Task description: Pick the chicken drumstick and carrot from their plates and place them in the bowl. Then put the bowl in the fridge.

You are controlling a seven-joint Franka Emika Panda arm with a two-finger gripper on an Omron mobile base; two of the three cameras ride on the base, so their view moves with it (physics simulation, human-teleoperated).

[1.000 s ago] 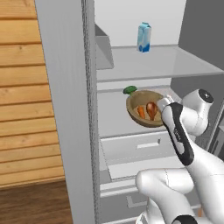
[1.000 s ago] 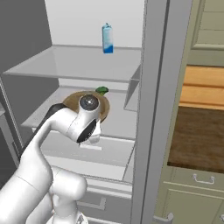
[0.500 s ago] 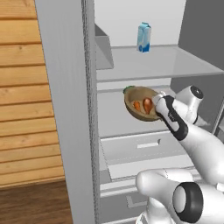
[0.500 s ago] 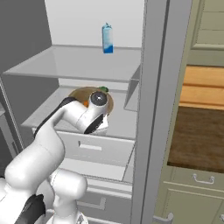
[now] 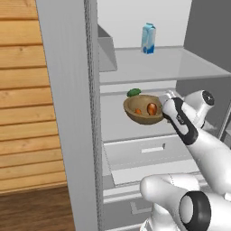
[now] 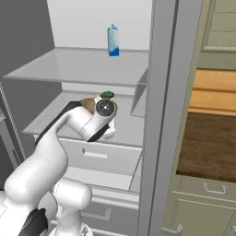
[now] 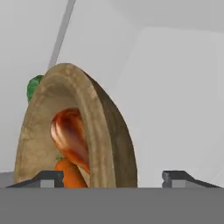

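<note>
Bowl [image 5: 143, 109] sits on the fridge [image 5: 149, 67] middle shelf, with the chicken drumstick [image 5: 152, 108] and carrot [image 5: 138, 111] inside it and a green thing just behind. Your gripper [image 7: 113, 177] has its jaws spread wide on either side of the near rim, clamping nothing. Judge the wood as stiff and light; the thick rim is your only good purchase. The glossy drumstick will likely roll if you tilt the bowl.
</note>
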